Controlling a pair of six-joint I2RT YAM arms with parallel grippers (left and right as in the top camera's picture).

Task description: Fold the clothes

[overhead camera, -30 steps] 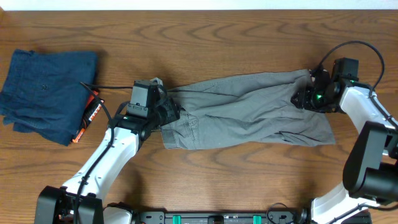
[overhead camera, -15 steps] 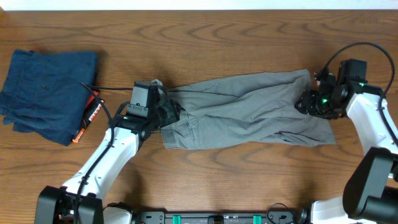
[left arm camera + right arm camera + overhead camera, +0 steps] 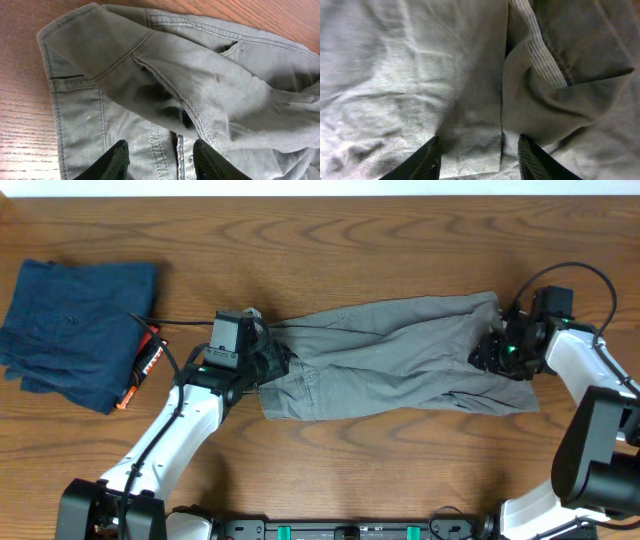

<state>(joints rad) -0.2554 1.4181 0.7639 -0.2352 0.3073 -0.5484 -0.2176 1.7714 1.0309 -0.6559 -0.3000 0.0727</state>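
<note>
The grey shorts [image 3: 390,360] lie stretched left to right across the middle of the table, rumpled. My left gripper [image 3: 268,363] is open, low over the shorts' left end; the left wrist view shows its fingers [image 3: 161,161] astride stitched seams of the grey cloth [image 3: 165,75]. My right gripper [image 3: 490,348] is open over the shorts' right end. In the right wrist view its fingers [image 3: 479,159] straddle a folded hem edge of the grey cloth [image 3: 410,75], pressed close to it.
A folded dark navy garment [image 3: 75,325] with an orange tag [image 3: 150,360] lies at the far left. Bare wooden table [image 3: 330,240] lies behind and in front of the shorts. A thin black cable [image 3: 185,322] runs from the navy garment toward my left arm.
My right gripper shifted a little right, then came back left, staying over the shorts' right end. The left arm and the shorts stayed put.
</note>
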